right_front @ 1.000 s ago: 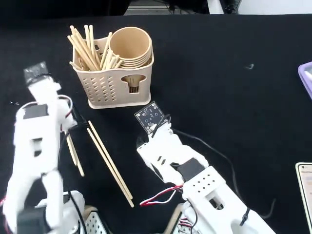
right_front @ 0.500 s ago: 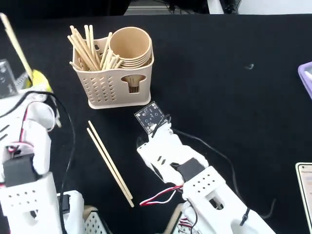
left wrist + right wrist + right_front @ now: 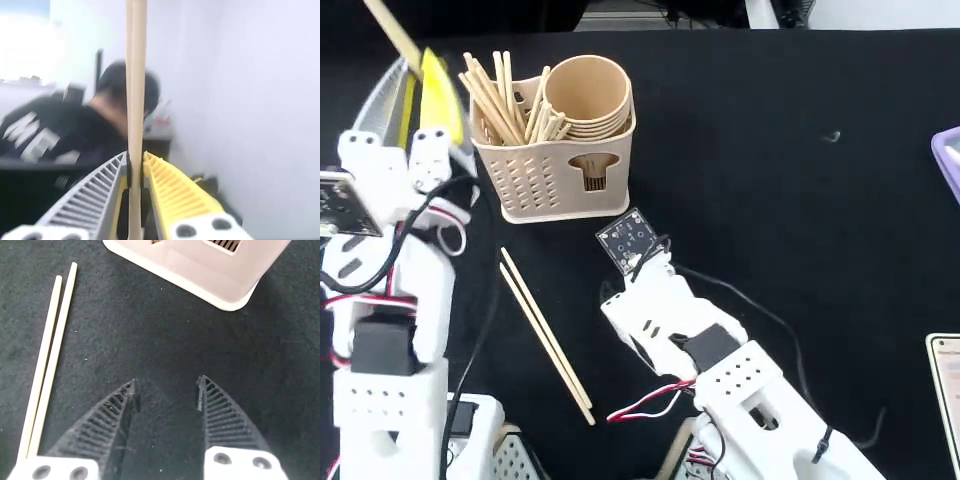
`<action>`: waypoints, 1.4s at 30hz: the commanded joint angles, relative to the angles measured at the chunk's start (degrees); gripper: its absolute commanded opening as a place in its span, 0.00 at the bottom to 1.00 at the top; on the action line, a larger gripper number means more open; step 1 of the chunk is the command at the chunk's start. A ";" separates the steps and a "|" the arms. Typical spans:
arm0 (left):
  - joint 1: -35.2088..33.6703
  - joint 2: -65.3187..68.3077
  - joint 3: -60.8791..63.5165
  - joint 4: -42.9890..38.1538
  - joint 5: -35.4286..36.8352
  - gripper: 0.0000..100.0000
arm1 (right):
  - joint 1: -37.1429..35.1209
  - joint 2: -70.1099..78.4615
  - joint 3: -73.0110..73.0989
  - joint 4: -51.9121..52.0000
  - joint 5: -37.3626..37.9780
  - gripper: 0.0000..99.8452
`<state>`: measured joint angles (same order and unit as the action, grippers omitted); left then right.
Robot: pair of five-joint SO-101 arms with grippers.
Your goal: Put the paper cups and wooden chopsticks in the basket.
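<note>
The beige basket (image 3: 552, 165) stands at the back left of the black table, holding a stack of paper cups (image 3: 587, 92) and several wooden chopsticks (image 3: 500, 95). My left gripper (image 3: 418, 75) is raised just left of the basket, shut on two chopsticks (image 3: 135, 85) that point up and away. Two more chopsticks (image 3: 545, 335) lie side by side on the table in front of the basket. My right gripper (image 3: 166, 390) hovers open over bare table, between that pair (image 3: 47, 355) and the basket's base (image 3: 210, 275).
A purple object (image 3: 948, 160) sits at the right edge and a white card (image 3: 947, 375) at the lower right. The black tabletop stretches free to the right of the basket.
The left arm has lifted two chopsticks off the table and swung them up and toward the basket's left side. The right arm has stayed still.
</note>
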<state>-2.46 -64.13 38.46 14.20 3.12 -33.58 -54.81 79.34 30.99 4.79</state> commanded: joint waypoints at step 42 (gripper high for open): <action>-5.41 24.53 -28.88 31.38 -0.79 0.09 | 1.14 0.13 -0.57 -1.32 0.00 0.20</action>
<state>-5.45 -34.86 15.78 33.36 3.12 -33.58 -54.81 79.34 30.99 4.79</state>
